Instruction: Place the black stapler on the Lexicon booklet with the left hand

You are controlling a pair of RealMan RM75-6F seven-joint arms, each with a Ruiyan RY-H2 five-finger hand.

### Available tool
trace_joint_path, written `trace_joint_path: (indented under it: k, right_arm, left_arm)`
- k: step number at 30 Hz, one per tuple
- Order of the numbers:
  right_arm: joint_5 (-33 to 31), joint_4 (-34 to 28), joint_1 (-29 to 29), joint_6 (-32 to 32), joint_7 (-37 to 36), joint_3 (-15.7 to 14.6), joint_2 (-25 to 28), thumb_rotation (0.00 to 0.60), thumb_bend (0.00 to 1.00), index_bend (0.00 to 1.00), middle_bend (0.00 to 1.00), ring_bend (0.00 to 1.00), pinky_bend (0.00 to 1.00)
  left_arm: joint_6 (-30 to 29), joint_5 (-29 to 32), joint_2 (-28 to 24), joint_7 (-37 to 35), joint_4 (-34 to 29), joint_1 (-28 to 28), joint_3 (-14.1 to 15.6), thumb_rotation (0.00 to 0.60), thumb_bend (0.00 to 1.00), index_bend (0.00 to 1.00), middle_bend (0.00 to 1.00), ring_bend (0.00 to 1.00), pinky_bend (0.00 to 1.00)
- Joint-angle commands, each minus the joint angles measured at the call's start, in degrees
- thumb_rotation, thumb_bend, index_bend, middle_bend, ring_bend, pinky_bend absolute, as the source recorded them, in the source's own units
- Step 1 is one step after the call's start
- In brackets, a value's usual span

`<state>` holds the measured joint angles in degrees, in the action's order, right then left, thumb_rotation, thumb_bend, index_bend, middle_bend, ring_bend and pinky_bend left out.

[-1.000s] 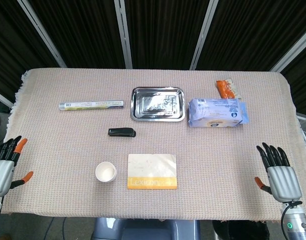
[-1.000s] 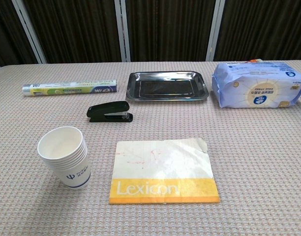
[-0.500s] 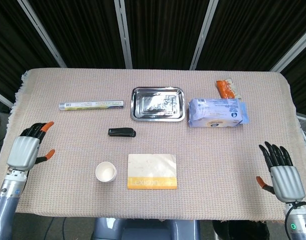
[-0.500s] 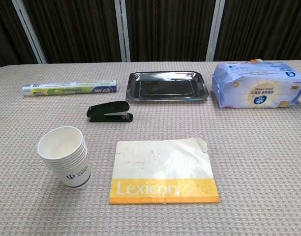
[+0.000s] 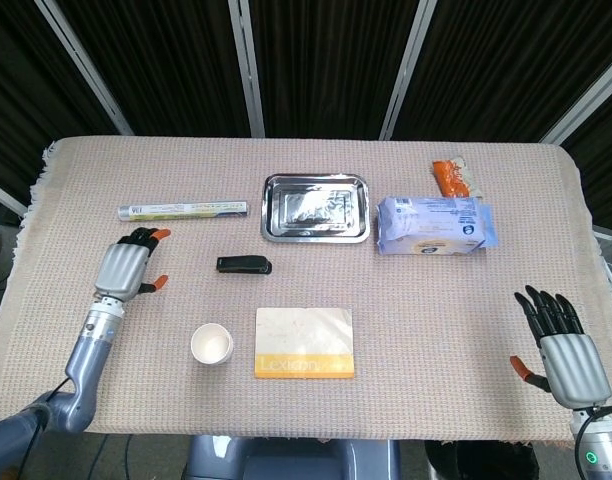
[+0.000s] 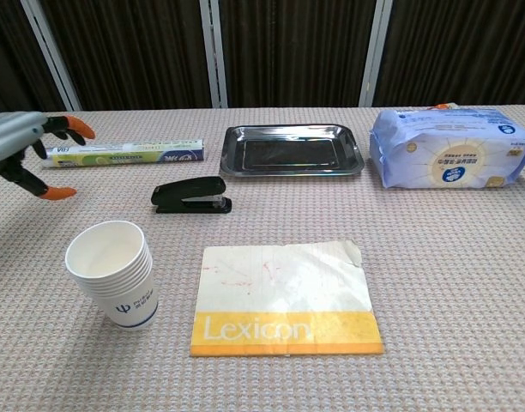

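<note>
The black stapler (image 5: 244, 265) (image 6: 191, 196) lies flat on the cloth, in front of the steel tray. Nearer the front edge lies the Lexicon booklet (image 5: 304, 342) (image 6: 286, 298), cream with a yellow band. My left hand (image 5: 126, 267) (image 6: 27, 148) hovers over the cloth well left of the stapler, fingers apart and holding nothing. My right hand (image 5: 561, 345) hovers open at the front right corner, far from both, and shows only in the head view.
A stack of paper cups (image 5: 212, 344) (image 6: 115, 273) stands left of the booklet. A wrap roll (image 5: 182, 210) (image 6: 121, 154), a steel tray (image 5: 316, 207) (image 6: 292, 148), a blue tissue pack (image 5: 433, 225) (image 6: 451, 159) and an orange packet (image 5: 452, 178) lie along the back.
My left hand has come down from the front left edge and moved inward and forward toward the stapler, now entering the chest view. The right hand has barely shifted.
</note>
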<state>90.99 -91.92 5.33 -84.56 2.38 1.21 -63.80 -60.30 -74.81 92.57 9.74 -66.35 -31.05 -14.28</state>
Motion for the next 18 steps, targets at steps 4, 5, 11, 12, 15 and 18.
trace_joint_path:
  k: [4,5,11,12,15,18]
  right_arm:
    - [0.65,-0.03,-0.25,-0.69,0.09,-0.19,0.01,0.597,0.19,0.0,0.0,0.0,0.0]
    - [0.75,-0.03,-0.21,-0.58,0.17,-0.27,-0.04,0.597,0.19,0.0,0.0,0.0,0.0]
    - [1.11,0.14,0.0,-0.17,0.48,-0.51,-0.32,0.599,0.2,0.0,0.0,0.0,0.0]
    - [1.04,0.16,0.0,-0.16,0.41,-0.49,-0.28,0.6,0.19,0.0,0.0,0.0,0.0]
    - [0.88,0.12,-0.03,-0.12,0.01,-0.48,-0.09,0.598,0.19,0.0,0.0,0.0,0.0]
    - [1.36,-0.02,-0.12,-0.5,-0.25,-0.6,0.1,0.598,0.19,0.0,0.0,0.0,0.0]
  left_arm:
    - [4.71,-0.22,6.7,-2.36,6.21,-5.92,0.05,0.6,0.23,0.2,0.21,0.16,0.33]
    - [4.62,-0.51,7.33,-2.74,6.71,-6.45,-0.07,0.6,0.23,0.2,0.21,0.16,0.33]
    - [6.01,-1.43,9.96,-5.15,8.74,-9.95,-0.48,0.6,0.23,0.23,0.22,0.17,0.33]
    - [5.72,-1.75,10.26,-5.11,8.93,-10.31,-0.5,0.6,0.23,0.24,0.23,0.18,0.33]
    - [4.99,-2.36,11.45,-4.8,9.86,-11.41,-0.52,0.6,0.23,0.25,0.24,0.18,0.33]
    - [6.51,-1.85,12.58,-4.26,11.39,-12.8,-0.44,0.6,0.23,0.27,0.26,0.2,0.33]
